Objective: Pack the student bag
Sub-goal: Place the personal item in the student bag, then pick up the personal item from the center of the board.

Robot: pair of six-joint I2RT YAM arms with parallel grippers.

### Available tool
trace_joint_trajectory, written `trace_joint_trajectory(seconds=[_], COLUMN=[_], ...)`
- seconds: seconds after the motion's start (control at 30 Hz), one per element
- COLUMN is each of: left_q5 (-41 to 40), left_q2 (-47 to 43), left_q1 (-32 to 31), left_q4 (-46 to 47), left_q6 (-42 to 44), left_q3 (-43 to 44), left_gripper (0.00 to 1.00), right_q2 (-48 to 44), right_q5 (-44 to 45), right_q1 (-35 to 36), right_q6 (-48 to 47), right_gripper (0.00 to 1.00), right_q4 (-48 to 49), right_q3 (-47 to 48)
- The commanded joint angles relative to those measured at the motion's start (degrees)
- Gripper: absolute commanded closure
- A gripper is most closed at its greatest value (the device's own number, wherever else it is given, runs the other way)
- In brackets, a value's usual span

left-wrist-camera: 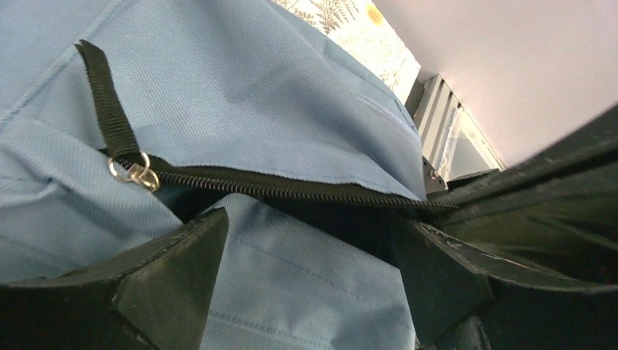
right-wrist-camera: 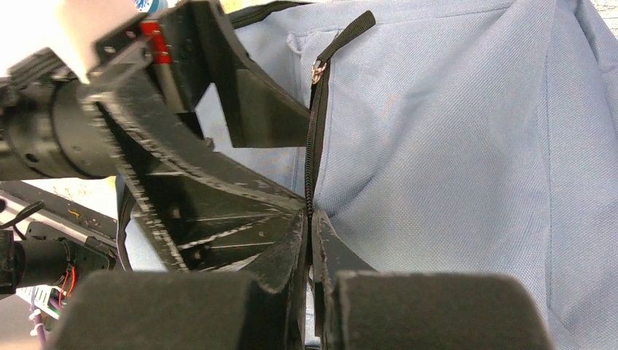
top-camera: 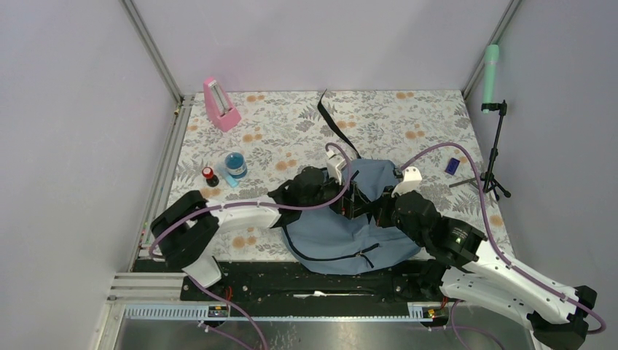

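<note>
The student bag (top-camera: 342, 237) lies flat on the flowered table, grey-blue, its dark zipper (left-wrist-camera: 291, 191) partly parted over a dark inside. A metal zipper pull (left-wrist-camera: 135, 171) on a black tab sits at the zipper's end, also seen as the pull (right-wrist-camera: 318, 71) in the right wrist view. My left gripper (left-wrist-camera: 310, 244) is open, its fingers standing either side of a fold of bag fabric just below the zipper. My right gripper (right-wrist-camera: 312, 219) is shut, pinching the bag's zipper edge. Both grippers meet over the bag's upper middle: left gripper (top-camera: 351, 200), right gripper (top-camera: 380, 205).
A pink box (top-camera: 221, 104) stands at the back left. A jar of blue liquid (top-camera: 235, 165) and a small red-capped bottle (top-camera: 210, 175) sit left of the bag. A black strap (top-camera: 335, 124) trails behind it. A small dark blue item (top-camera: 452, 165) and a tripod stand (top-camera: 495, 157) are at the right.
</note>
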Motion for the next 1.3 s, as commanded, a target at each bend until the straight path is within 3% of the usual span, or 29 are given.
trace_joint_trajectory(seconds=[0.0,0.37,0.57,0.7,0.87,1.0,1.13,1.27], left_q5=[-3.22,-14.89,-24.23,-22.58,-21.25,-24.0,-20.48,-18.71], left_q2=[-7.09,-25.11,-37.17,-37.88,-38.27,-36.67,-32.69,-26.41], left_q1=[-0.2,-0.11,2.76,12.63,26.18,37.52,52.07,58.71], left_q4=[2.37,-10.08,-32.23,-46.34,-53.02,-56.15,-54.97,-53.88], left_q6=[3.16,8.2,11.17,11.72,13.4,15.78,15.84,16.2], left_q3=[-2.75,-11.78,-8.48,-3.74,-1.37,0.67,1.22,3.08], left_gripper=[0.13,0.09,0.01,0.01,0.01,0.01,0.01,0.01], right_q2=[-1.12,-1.28,-1.67,-1.4,-1.87,-3.0,-3.92,-4.67], right_q5=[-0.56,-0.2,-0.03,0.11,-0.02,0.45,0.75,0.95], right_q1=[0.45,0.45,0.45,0.45,0.45,0.45,0.51,0.43], right_q6=[1.42,1.24,1.44,1.37,0.84,0.98,1.29,0.99], right_gripper=[0.96,0.96,0.96,0.96,0.96,0.96,0.96,0.96], right_q4=[5.55,5.58,5.59,5.57,5.58,5.54,5.58,5.59], right_q3=[2.12,1.99,1.34,1.34,1.37,0.72,-0.04,-0.33])
